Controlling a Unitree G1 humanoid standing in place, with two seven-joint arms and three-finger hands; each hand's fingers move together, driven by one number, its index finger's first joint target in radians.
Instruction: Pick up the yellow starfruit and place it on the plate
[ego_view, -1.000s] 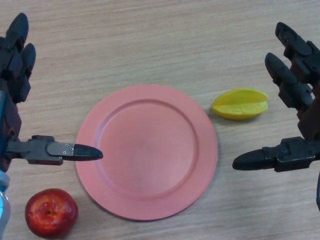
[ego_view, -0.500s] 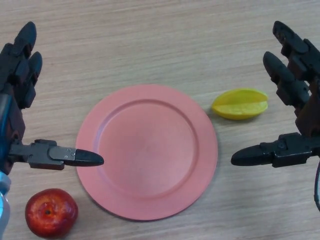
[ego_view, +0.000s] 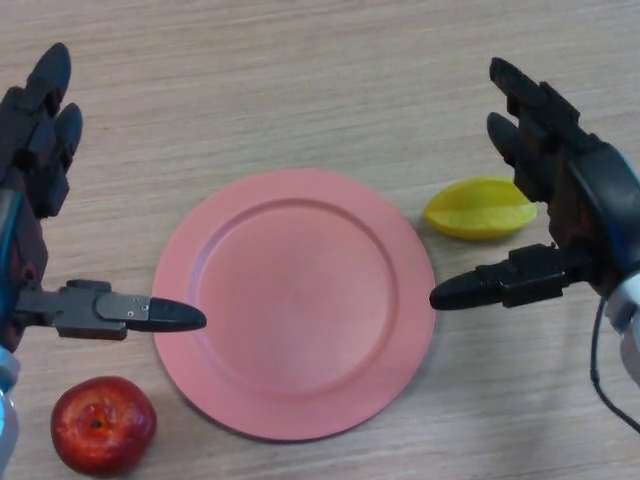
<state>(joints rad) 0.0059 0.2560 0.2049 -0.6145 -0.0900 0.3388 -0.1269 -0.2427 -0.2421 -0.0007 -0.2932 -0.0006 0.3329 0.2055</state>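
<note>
The right hand (ego_view: 570, 215) had moved inward, spread open over the yellow ridged starfruit (ego_view: 478, 209) beside the round pink plate (ego_view: 294, 303); the left hand (ego_view: 40, 230) stayed open.

1. One camera on the robot's head is looking steeply down at the table (ego_view: 300, 70).
2. It is sitting close, its own arms entering from both sides.

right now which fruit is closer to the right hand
The yellow starfruit, lying just right of the plate between that open right hand's fingers and thumb; the red apple sits bottom-left.
</note>
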